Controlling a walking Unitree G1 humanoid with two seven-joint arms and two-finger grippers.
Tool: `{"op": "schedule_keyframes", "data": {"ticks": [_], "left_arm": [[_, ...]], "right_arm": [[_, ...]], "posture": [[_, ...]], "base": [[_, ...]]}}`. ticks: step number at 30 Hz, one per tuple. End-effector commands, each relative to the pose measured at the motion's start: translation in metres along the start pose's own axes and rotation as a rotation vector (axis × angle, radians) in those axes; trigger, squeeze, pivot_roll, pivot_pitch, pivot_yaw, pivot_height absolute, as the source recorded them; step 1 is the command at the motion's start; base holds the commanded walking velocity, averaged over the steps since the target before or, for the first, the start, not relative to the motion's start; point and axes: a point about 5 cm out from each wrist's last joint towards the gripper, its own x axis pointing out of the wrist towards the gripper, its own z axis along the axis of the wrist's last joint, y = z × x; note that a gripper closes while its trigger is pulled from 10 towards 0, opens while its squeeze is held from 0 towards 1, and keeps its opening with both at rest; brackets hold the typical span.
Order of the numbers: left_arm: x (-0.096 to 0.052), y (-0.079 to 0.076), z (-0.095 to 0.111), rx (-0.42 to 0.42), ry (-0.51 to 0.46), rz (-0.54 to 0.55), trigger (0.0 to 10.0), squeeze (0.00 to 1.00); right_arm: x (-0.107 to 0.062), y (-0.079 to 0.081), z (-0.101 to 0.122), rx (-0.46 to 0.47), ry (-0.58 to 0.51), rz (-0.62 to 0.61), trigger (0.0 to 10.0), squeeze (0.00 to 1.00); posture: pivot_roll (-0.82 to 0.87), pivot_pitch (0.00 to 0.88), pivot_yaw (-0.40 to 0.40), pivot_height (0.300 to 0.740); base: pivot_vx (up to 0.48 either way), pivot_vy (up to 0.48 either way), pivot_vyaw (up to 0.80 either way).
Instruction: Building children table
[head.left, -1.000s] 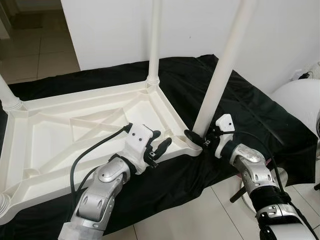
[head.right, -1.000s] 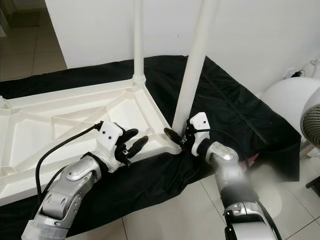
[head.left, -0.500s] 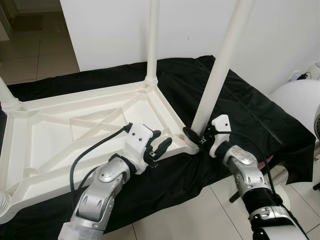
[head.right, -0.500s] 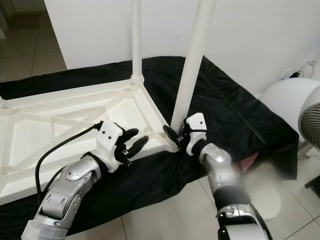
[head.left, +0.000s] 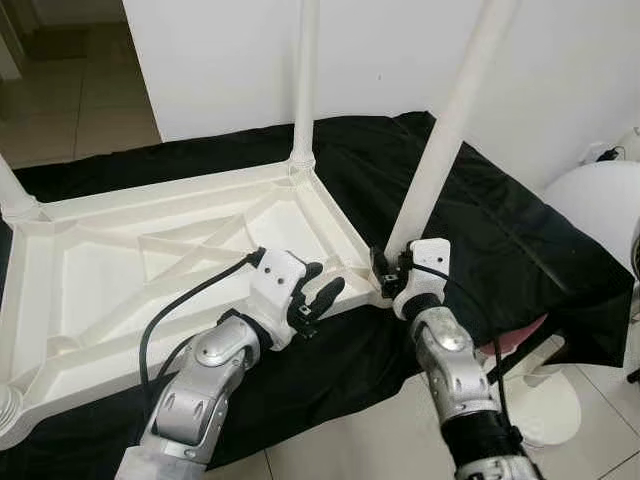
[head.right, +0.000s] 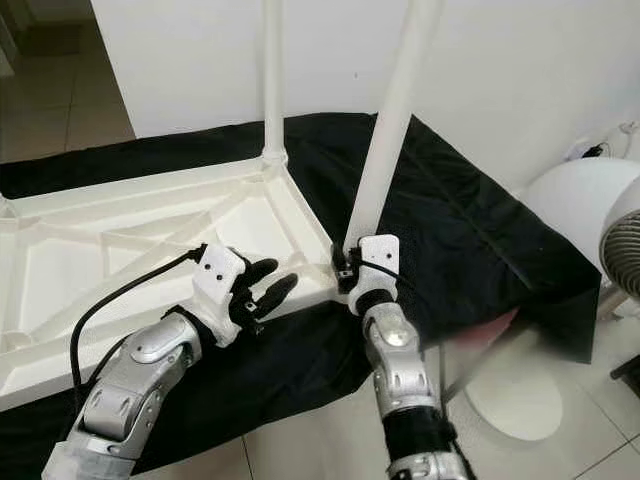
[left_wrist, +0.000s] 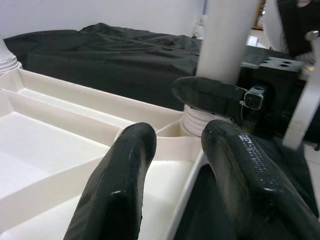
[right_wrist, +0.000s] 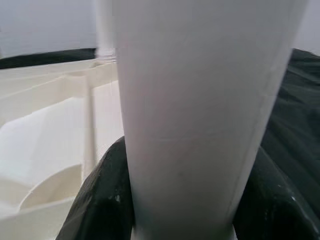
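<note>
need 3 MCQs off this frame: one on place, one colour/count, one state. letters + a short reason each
1. Where is the right pincer?
A. at the base of the near table leg
B. on the far leg
C. on the floor tiles

2. What colour is the cloth under the upturned tabletop?
A. white
B. black
C. red

3. What is the state of the left pincer?
A. shut on a leg
B. shut on a screw
C. open, holding nothing

Answers:
1 A: the right wrist view shows its fingers on either side of the leg, right above the corner socket.
2 B: black fabric spreads around the white plastic.
3 C: the left wrist view shows a clear gap between its fingers, over the tabletop's rim.
</note>
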Motion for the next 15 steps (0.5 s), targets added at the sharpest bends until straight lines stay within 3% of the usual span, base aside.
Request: {"op": "schedule_keyframes", "data": {"ticks": [1, 4, 6, 12, 13, 14, 15], "left_arm": [[-0.001, 0.000, -0.003, -0.003, 0.018, 0.028, 10.0, 0.00], [-0.001, 0.000, -0.002, -0.005, 0.017, 0.032, 10.0, 0.00], [-0.001, 0.000, -0.002, -0.005, 0.017, 0.032, 10.0, 0.00], [0.001, 0.000, -0.002, -0.003, 0.015, 0.023, 10.0, 0.00], [0.001, 0.001, -0.001, -0.002, 0.012, 0.024, 10.0, 0.00], [0.001, 0.001, -0.001, -0.002, 0.012, 0.024, 10.0, 0.00], [0.001, 0.002, -0.001, 0.000, 0.011, 0.026, 10.0, 0.00]], "right_arm": [[-0.008, 0.008, -0.020, 0.042, 0.113, -0.054, 10.0, 0.00], [-0.013, 0.025, -0.017, 0.098, 0.098, -0.060, 10.0, 0.00], [-0.013, 0.027, -0.015, 0.102, 0.092, -0.052, 10.0, 0.00], [-0.013, 0.013, -0.007, 0.074, 0.065, -0.082, 10.0, 0.00], [-0.013, 0.011, -0.006, 0.077, 0.058, -0.087, 10.0, 0.56], [-0.013, 0.011, -0.006, 0.077, 0.058, -0.087, 10.0, 0.56], [-0.013, 0.010, -0.004, 0.084, 0.055, -0.087, 10.0, 1.00]], "posture": [[-0.03, 0.072, -0.019, 0.740], [-0.03, 0.073, -0.022, 0.740], [-0.03, 0.073, -0.022, 0.740], [-0.03, 0.066, -0.018, 0.740], [-0.03, 0.065, -0.019, 0.740], [-0.03, 0.065, -0.019, 0.740], [-0.03, 0.064, -0.019, 0.740]], "base": [[0.000, 0.000, 0.00], [0.000, 0.000, 0.00], [0.000, 0.000, 0.00], [0.000, 0.000, 0.00], [0.000, 0.000, 0.00], [0.000, 0.000, 0.00], [0.000, 0.000, 0.00]]}}
